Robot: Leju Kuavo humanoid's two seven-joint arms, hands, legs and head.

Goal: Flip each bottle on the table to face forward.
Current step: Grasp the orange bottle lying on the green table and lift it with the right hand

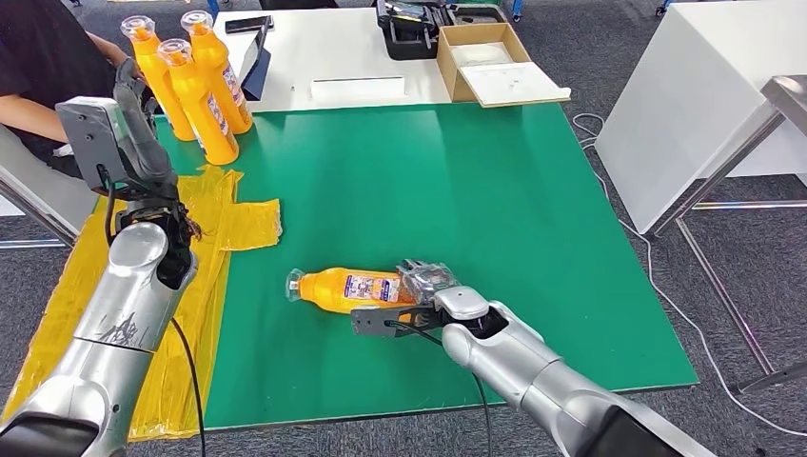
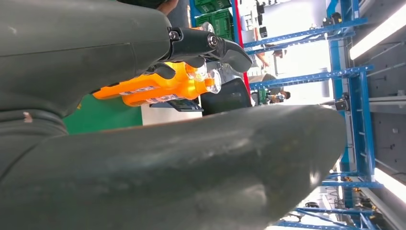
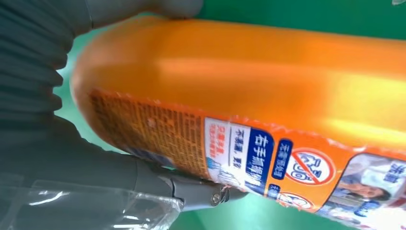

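Your right robot hand (image 1: 425, 284) is wrapped around the base end of an orange plastic bottle with a clear cap and a printed label (image 1: 344, 288). That bottle lies on its side on the green counter (image 1: 495, 209), near the front edge, its cap pointing toward your left. In the right wrist view the same bottle (image 3: 268, 91) is close against the palm, with the label's printed panel facing the camera and a dark finger (image 3: 191, 188) pressed along the label's edge, so the hand is gripping it.

Your left robot hand (image 1: 133, 105) is raised above the counter's left side, near the far corner. In the left wrist view its dark fingers (image 2: 210, 45) extend outward with nothing between them; the hand holds nothing and its fingers look spread.

Three more upright orange plastic bottles with clear caps (image 1: 195, 81) stand together at the far left corner of the counter, just beyond the raised left hand. A crumpled yellow plastic sheet (image 1: 224, 224) lies along the counter's left edge. Behind the green surface, an open cardboard box (image 1: 485, 62) sits on a white table (image 1: 352, 48). A person's arm in a dark sleeve (image 1: 43, 67) is at the far left.
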